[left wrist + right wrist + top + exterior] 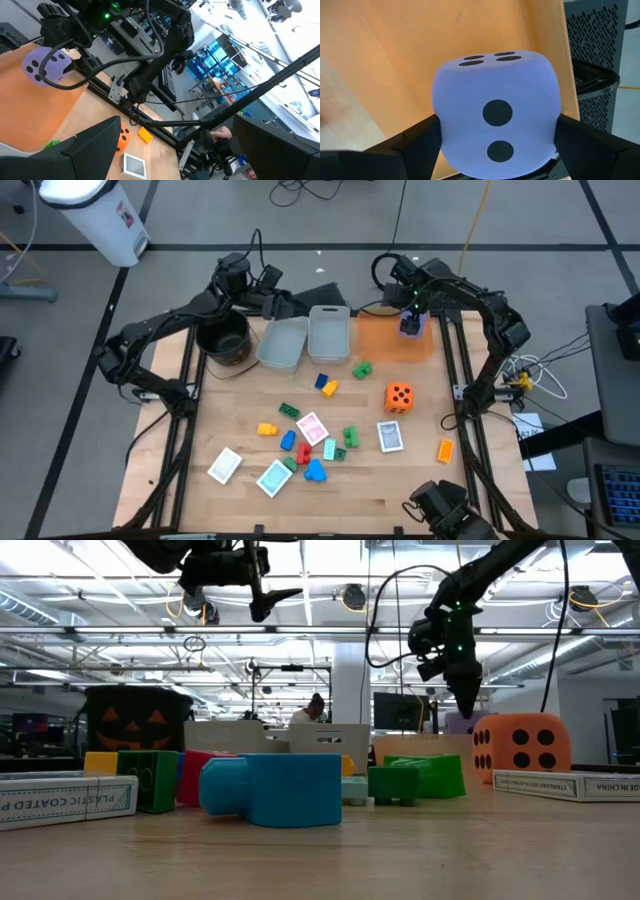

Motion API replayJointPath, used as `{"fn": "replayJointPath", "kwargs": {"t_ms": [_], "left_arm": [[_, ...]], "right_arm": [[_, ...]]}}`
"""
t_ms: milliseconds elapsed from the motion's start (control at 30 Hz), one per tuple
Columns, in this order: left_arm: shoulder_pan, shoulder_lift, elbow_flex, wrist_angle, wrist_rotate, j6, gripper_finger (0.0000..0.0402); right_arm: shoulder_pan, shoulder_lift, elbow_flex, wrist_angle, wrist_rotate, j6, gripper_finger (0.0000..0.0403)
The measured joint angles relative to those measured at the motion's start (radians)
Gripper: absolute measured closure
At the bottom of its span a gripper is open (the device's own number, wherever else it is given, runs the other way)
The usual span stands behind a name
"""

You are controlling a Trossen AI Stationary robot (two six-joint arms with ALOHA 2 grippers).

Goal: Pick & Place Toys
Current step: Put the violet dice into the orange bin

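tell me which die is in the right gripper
The purple die, between the right gripper's fingers over the orange tray. The orange die sits free on the table.

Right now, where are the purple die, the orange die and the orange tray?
Purple die [495, 112]: right wrist view, its two-dot face, between the right gripper's fingers.
Orange die [399, 396]: high view, its top face.
Orange tray [380, 340]: high view, a bare patch of its floor.
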Motion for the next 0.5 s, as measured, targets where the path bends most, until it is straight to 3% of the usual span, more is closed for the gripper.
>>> {"fn": "replayJointPath", "kwargs": {"t_ms": [500], "left_arm": [[0.000,0.000,0.000,0.000,0.000,0.000,0.0011]], "right_arm": [[-0.044,-0.001,-0.009,0.055,0.001,-0.049,0.0074]]}}
